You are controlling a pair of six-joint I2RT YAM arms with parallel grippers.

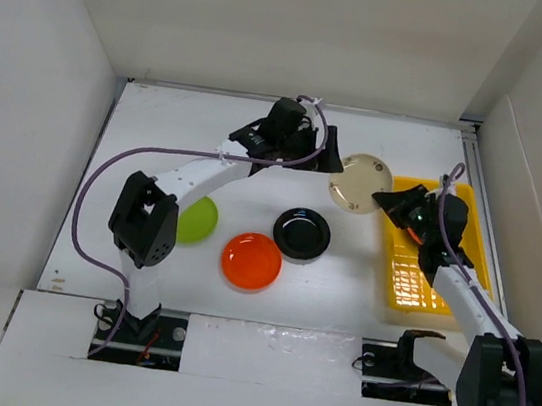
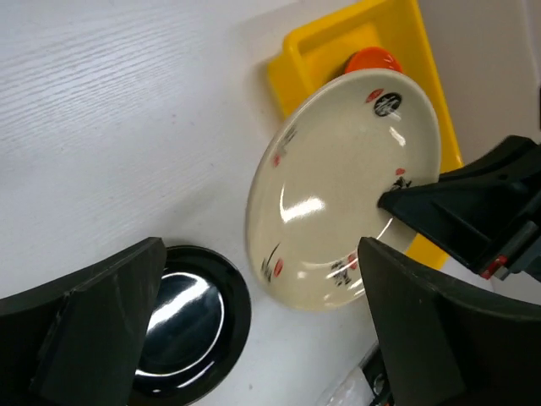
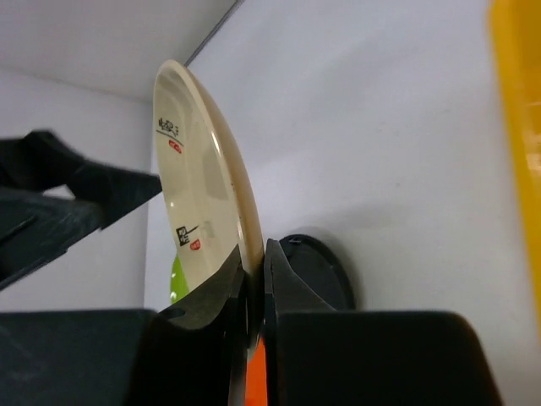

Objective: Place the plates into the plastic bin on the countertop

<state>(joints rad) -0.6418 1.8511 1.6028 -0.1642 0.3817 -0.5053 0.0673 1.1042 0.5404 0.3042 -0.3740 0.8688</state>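
We see the right gripper clenched on the rim of the cream plate. It holds the plate tilted above the countertop, at the far left corner of the yellow plastic bin. The left gripper is just left of the plate, its fingers spread wide and grasping nothing. The bin lies along the right side of the countertop. An orange plate sits in its far end, mostly hidden behind the cream plate. A black plate rests near the middle of the countertop. A second orange plate lies just near and left of it. A lime green plate sits further left, partly under the left arm.
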